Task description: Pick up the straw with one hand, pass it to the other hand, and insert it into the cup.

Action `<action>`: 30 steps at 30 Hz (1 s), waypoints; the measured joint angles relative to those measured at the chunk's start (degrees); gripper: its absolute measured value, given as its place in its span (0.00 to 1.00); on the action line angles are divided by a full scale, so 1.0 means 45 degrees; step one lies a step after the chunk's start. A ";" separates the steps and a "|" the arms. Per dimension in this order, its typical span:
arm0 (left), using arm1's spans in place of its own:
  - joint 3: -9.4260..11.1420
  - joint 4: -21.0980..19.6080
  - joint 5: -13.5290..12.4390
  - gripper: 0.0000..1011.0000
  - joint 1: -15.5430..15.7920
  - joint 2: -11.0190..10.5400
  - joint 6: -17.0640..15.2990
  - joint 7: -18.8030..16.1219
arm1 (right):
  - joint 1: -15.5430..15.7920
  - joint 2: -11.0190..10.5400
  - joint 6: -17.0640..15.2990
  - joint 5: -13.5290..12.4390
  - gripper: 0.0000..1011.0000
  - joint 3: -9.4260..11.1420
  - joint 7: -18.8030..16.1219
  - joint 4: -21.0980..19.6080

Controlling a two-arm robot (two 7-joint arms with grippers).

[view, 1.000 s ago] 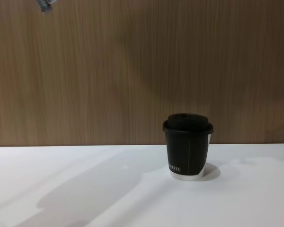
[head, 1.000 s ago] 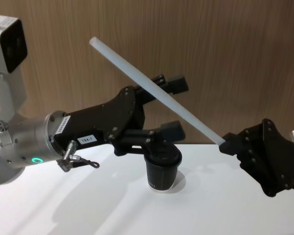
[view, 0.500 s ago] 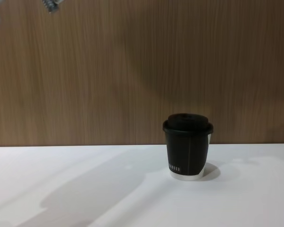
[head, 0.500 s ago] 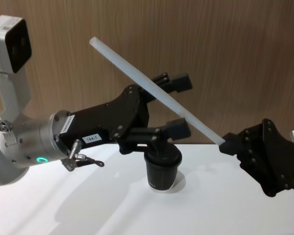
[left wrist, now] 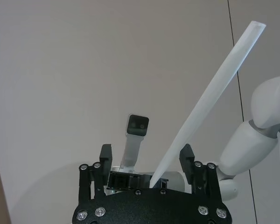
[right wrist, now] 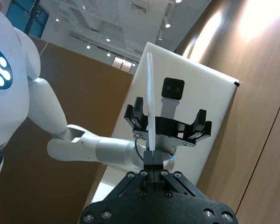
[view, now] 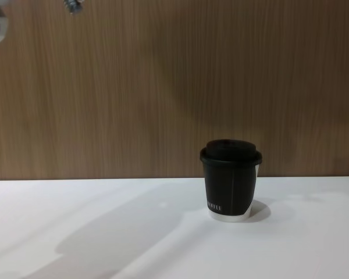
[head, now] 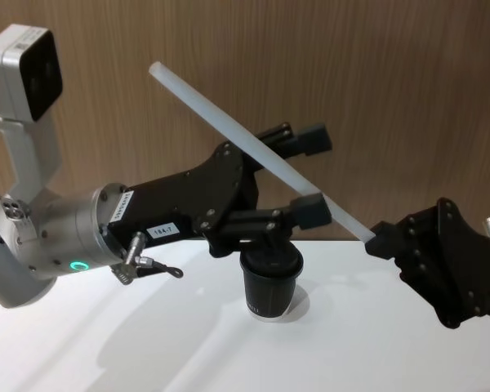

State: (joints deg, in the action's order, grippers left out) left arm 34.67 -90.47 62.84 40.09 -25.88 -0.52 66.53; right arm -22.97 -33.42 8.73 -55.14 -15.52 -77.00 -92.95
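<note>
The white straw (head: 253,147) slants up and to the left in mid-air, with its low end pinched in my right gripper (head: 378,238), which is shut on it. My left gripper (head: 313,175) is open, one finger on each side of the straw's middle part. In the left wrist view the straw (left wrist: 210,91) runs between the fingers (left wrist: 186,156), nearer one of them. The right wrist view looks along the straw (right wrist: 150,102) toward the left gripper (right wrist: 168,122). Below the left gripper, the black lidded cup (head: 271,282) (view: 231,180) stands upright on the table.
The white table (head: 376,343) spreads wide around the cup, with a brown wooden wall (view: 163,87) behind it. The left arm's silver wrist with its green ring (head: 80,265) and a dangling cable hang over the table's left side.
The left arm has moved right and forward, sliding its open fingers farther over the straw. The right gripper, the straw and the cup have stayed still.
</note>
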 joint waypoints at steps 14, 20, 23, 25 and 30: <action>0.0075 0.0000 -0.0015 0.50 0.0049 0.0031 0.0043 -0.0036 | 0.0000 0.0000 0.0000 -0.0001 0.00 0.0000 0.0000 0.0000; 0.0085 0.0000 -0.0023 0.30 0.0056 0.0039 0.0052 -0.0043 | 0.0001 0.0000 0.0000 0.0000 0.00 0.0000 0.0000 0.0000; 0.0089 0.0000 -0.0025 0.22 0.0061 0.0043 0.0056 -0.0048 | 0.0001 0.0001 0.0000 0.0000 0.00 0.0000 0.0000 0.0000; 0.0092 0.0000 -0.0025 0.16 0.0061 0.0044 0.0057 -0.0050 | 0.0001 0.0000 0.0000 0.0000 0.00 0.0001 0.0000 0.0000; 0.0100 0.0000 -0.0028 0.05 0.0067 0.0048 0.0057 -0.0050 | 0.0001 0.0001 0.0000 -0.0001 0.00 0.0000 0.0001 0.0000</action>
State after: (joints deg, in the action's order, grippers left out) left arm 35.12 -90.47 62.72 40.39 -25.67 -0.26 66.30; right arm -22.97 -33.42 8.73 -55.14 -15.52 -77.00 -92.95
